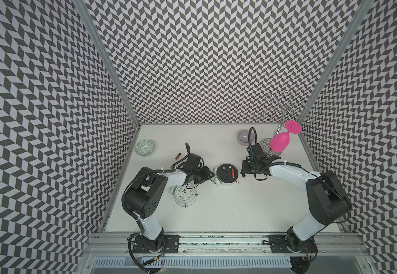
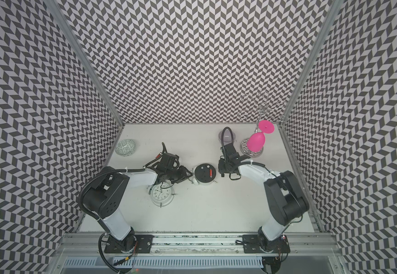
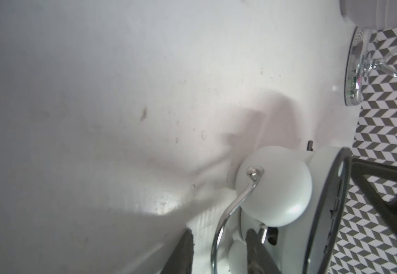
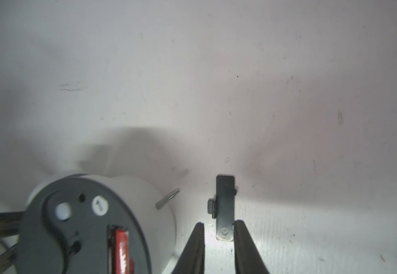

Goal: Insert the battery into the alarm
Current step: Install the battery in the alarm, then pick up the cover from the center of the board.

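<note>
In both top views the left arm [image 1: 145, 189] lies low over the table [image 1: 240, 208], elbow bent. Its forearm runs toward the middle, and its wrist is turned toward the alarm [image 1: 223, 178]. The alarm lies face down with its black back upward. The left pincer [image 1: 210, 176] sits just beside the alarm's bells. The red battery [image 1: 232, 174] rests in the slot in that back. The right arm [image 1: 323, 197] bends in from the opposite side, with the right pincer [image 1: 243, 171] pointing down at the table just beside the alarm. A second battery [image 1: 177, 155] lies apart on the table behind the left wrist. A second alarm clock [image 1: 185, 195] lies face up under the left forearm.

The left wrist view shows the left pincer [image 3: 219, 256] spread, its dark fingers [image 3: 185, 251] standing apart. The alarm's wire handle [image 3: 230, 208] passes between them. A white bell [image 3: 273, 187] is just ahead, and nothing is pinched.

The right wrist view shows the right pincer [image 4: 220, 223] narrowly spread low over the table. A small flat black plate [image 4: 225, 204] lies between its fingers [image 4: 198, 242]. One finger is against the plate's edge, and a bright gap separates the other finger from it. Beside it sits the alarm [image 4: 50, 237] with the battery [image 4: 121, 251] seated in its compartment.
</note>
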You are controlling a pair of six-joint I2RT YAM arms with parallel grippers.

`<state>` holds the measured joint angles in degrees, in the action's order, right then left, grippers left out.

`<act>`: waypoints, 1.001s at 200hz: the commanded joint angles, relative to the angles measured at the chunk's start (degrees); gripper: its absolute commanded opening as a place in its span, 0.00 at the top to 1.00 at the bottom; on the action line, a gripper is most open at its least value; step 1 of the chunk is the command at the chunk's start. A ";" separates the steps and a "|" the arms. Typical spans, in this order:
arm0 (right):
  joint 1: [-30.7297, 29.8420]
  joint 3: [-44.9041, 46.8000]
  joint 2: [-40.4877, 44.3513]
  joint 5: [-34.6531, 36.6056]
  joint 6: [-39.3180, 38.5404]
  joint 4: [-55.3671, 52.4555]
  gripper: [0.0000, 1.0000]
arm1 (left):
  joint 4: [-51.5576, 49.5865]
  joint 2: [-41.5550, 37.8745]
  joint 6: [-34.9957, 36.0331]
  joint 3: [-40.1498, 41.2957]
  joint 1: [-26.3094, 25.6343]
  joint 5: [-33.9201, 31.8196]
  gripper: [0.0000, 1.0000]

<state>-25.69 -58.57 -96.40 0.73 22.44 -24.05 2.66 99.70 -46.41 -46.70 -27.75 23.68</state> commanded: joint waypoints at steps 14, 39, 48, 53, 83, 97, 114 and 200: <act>-1.13 -3.07 -4.26 1.23 0.68 -2.55 0.79 | -2.74 -1.70 1.12 0.90 1.27 -2.04 0.43; -1.79 -4.55 -6.46 1.42 0.72 -3.26 0.80 | -3.94 -3.36 2.18 0.64 1.61 -3.97 0.36; -1.91 -4.87 -6.75 1.53 0.77 -3.34 0.80 | -4.27 -3.78 2.46 0.48 1.72 -4.34 0.34; -2.03 -5.05 -6.83 1.53 0.77 -3.25 0.80 | -4.41 -4.01 2.62 0.39 1.88 -4.43 0.33; -2.35 -6.00 -7.40 1.31 0.69 -3.43 0.80 | -4.68 -4.73 3.08 0.20 2.26 -4.85 0.31; -2.51 -6.42 -8.25 1.51 0.59 -3.79 0.80 | -4.70 -4.87 3.17 0.20 2.28 -5.05 0.30; -2.51 -6.47 -9.18 1.72 0.64 -3.95 0.81 | -4.76 -5.07 3.34 0.25 2.40 -5.10 0.29; -2.65 -6.74 -9.81 3.05 0.86 -5.81 0.96 | -4.41 -6.07 3.61 0.80 2.48 -5.82 0.29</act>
<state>-28.01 -64.69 -105.36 2.44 22.61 -28.18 -1.45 95.79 -43.31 -46.52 -25.71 19.14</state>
